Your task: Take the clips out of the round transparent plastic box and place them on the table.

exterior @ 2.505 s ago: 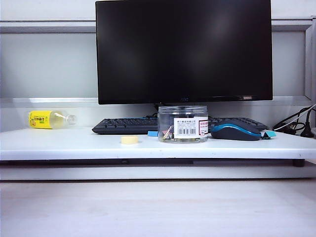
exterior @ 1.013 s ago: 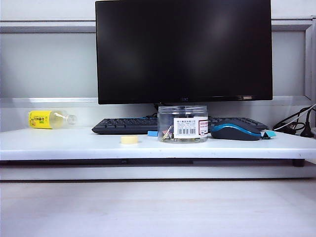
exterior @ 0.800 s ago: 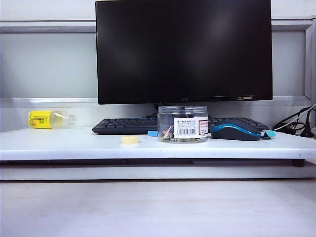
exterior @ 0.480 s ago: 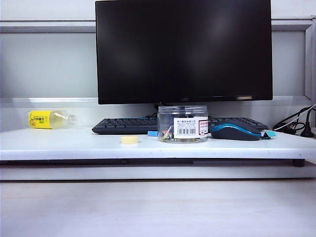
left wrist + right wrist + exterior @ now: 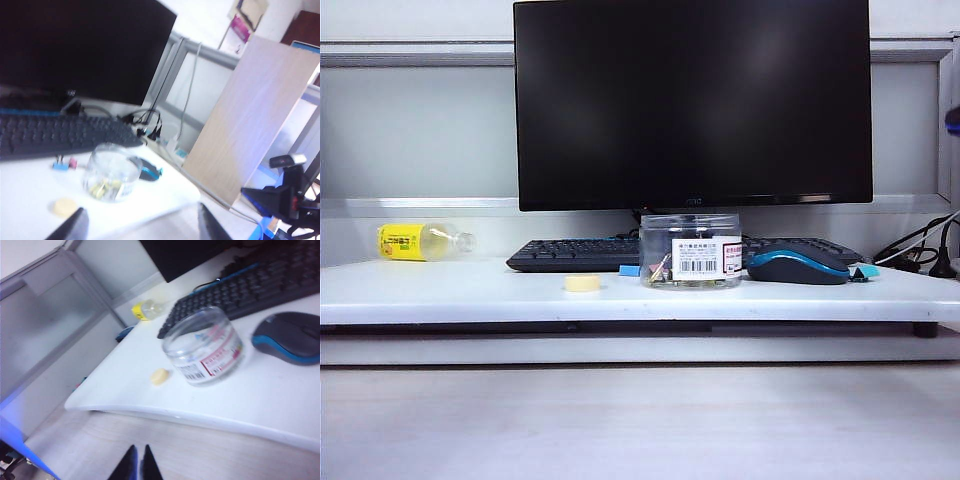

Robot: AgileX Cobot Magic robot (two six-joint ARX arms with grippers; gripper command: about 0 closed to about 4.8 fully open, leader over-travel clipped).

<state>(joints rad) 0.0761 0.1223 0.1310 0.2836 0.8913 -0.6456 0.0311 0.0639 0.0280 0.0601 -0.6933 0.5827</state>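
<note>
The round transparent plastic box [image 5: 690, 250] stands open-topped on the white table [image 5: 470, 295], in front of the keyboard and left of the mouse. Small clips [image 5: 660, 270] lie at its bottom; from the left wrist they show as yellowish bits [image 5: 102, 187] inside the box [image 5: 111, 172]. A blue clip [image 5: 60, 164] and a pink one [image 5: 72, 162] lie on the table behind the box. My left gripper [image 5: 142, 227] is open, held off the table's front edge. My right gripper [image 5: 139, 461] is shut over the wood-look floor, well short of the box [image 5: 202, 347]. Neither gripper's fingers appear in the exterior view.
A pale round lid [image 5: 582, 284] lies left of the box. The black and blue mouse [image 5: 798, 266], keyboard [image 5: 570, 255] and monitor [image 5: 692, 105] stand behind. A yellow-labelled bottle [image 5: 420, 241] lies far left. Cables [image 5: 915, 255] crowd the far right. A wood-look board [image 5: 250, 115] leans beside the table.
Nothing on the table has moved. A small blue part has come into the exterior view at its right edge.
</note>
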